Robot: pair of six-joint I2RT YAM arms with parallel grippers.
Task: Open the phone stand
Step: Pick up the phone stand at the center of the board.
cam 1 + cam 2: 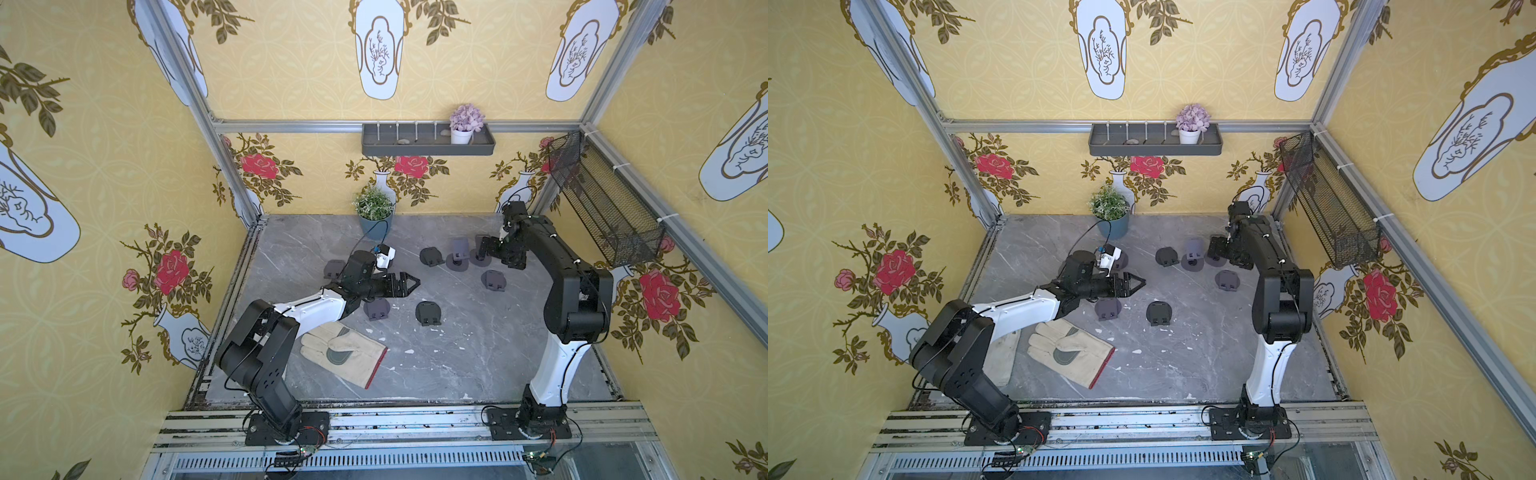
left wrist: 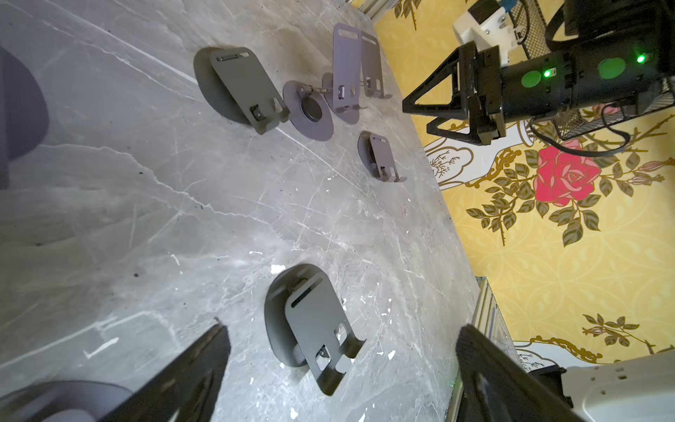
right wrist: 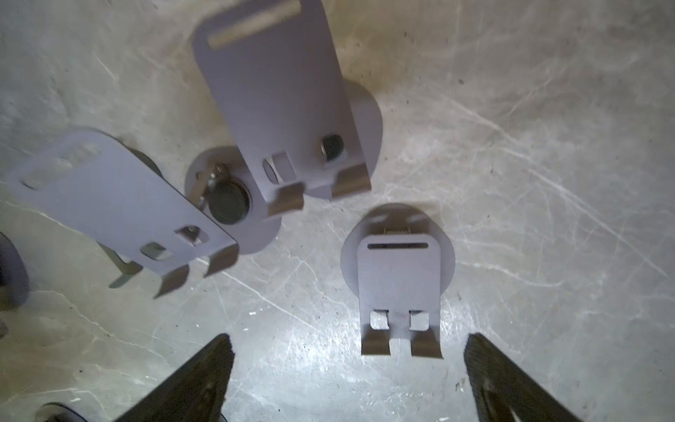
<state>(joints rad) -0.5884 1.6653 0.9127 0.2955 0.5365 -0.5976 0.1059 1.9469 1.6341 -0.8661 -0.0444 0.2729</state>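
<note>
- Notably, the right gripper (image 3: pixel 347 339) stood spread and empty, and the left gripper (image 1: pixel 410 284) likewise.
- The folded phone stand (image 3: pixel 398 285) lay flat just ahead of the right gripper's fingertips.
- Its long axis ran toward that gripper, hooked lip nearest.
- Recommended: catch the lip, lift the plate, and hold the base down.

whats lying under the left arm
Under the left arm a tan glove and a folded phone stand partly show. What looks like a second glove is mostly covered by the arm.

No writing (words, brands or numbers) can be read on anything.
</note>
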